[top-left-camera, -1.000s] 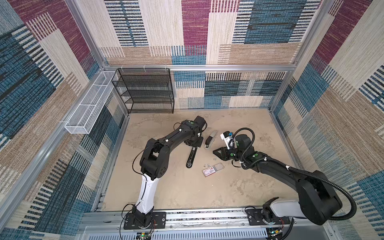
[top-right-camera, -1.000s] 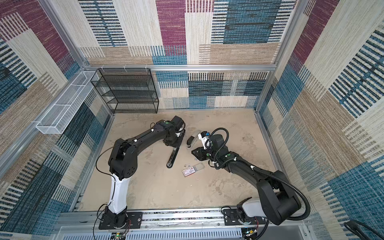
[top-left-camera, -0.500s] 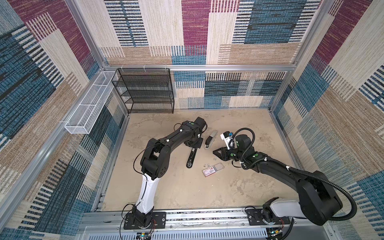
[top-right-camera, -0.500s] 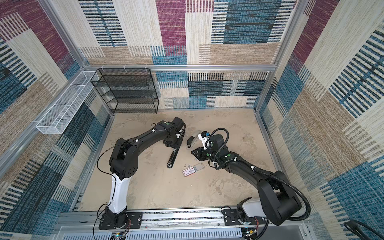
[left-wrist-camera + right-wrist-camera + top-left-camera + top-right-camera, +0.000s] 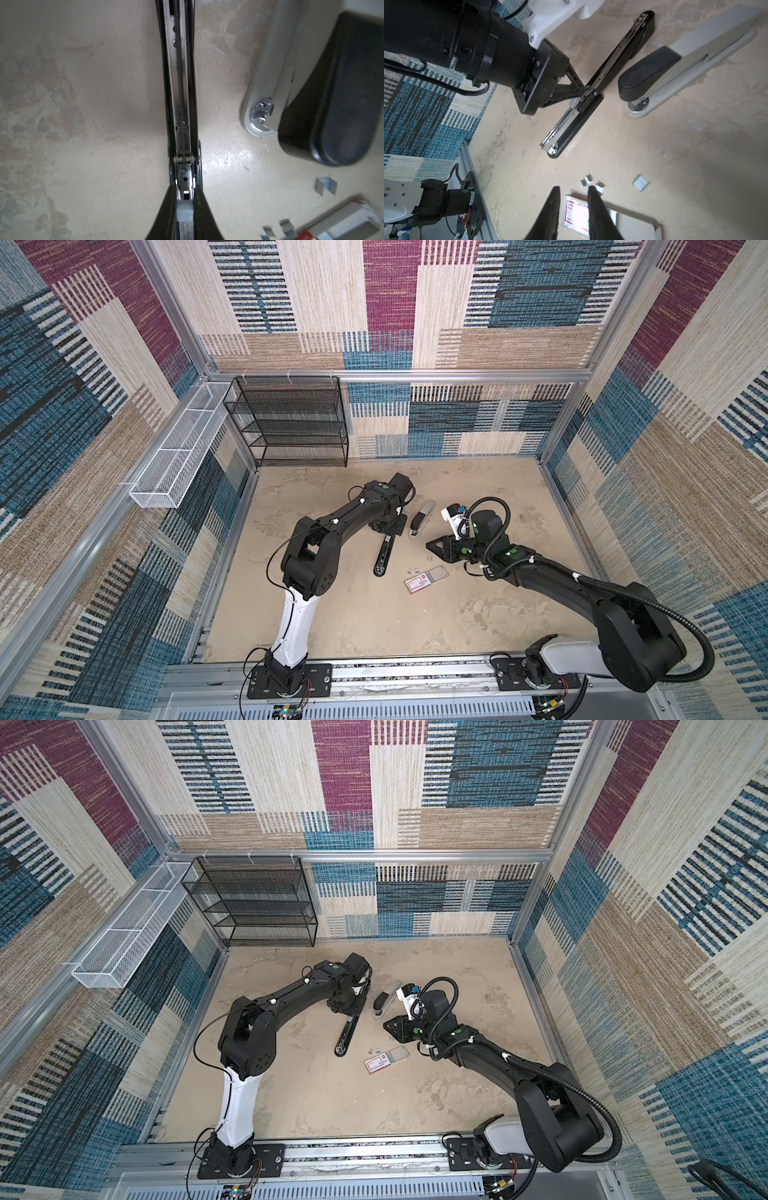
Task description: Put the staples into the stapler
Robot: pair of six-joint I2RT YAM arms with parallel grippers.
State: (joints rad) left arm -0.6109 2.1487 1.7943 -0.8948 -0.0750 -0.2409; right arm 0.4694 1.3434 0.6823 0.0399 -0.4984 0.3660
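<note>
Staples (image 5: 641, 182) lay loose on the worktop (image 5: 374, 626), a few short strips of them, scattered just beside the box (image 5: 417, 583) and apart from both staplers. The red-and-white box lay flat with its grey tray (image 5: 437, 573) slid partway out at one end. In the right wrist view a ridged grey block of staples sat in the tray, right where it left the sleeve. How full the rest of the tray was, I could not tell.

Over to the left pincer (image 5: 185, 207): holding a short grey strip of staples over the black stapler (image 5: 384, 551) by its hinge, a finger (image 5: 164, 212) on each side of the strip. That stapler lay folded right open. Its base was flat on the worktop with the shiny magazine uncovered on top. Its top arm was swung out the other way, nearly in line, with a spring showing along its channel. Whether any staples sat in the magazine, I could not make out.

The right pincer (image 5: 574, 188) hovered above the box and the loose strips, its fingers a narrow gap apart and gripping nothing. The box label showed through the gap.

The grey stapler (image 5: 420, 516), black-handled, lay beside the black one, between the two arms. At the back stood a black mesh shelf (image 5: 291, 423), and a white wire basket (image 5: 178, 456) hung on the left wall.
</note>
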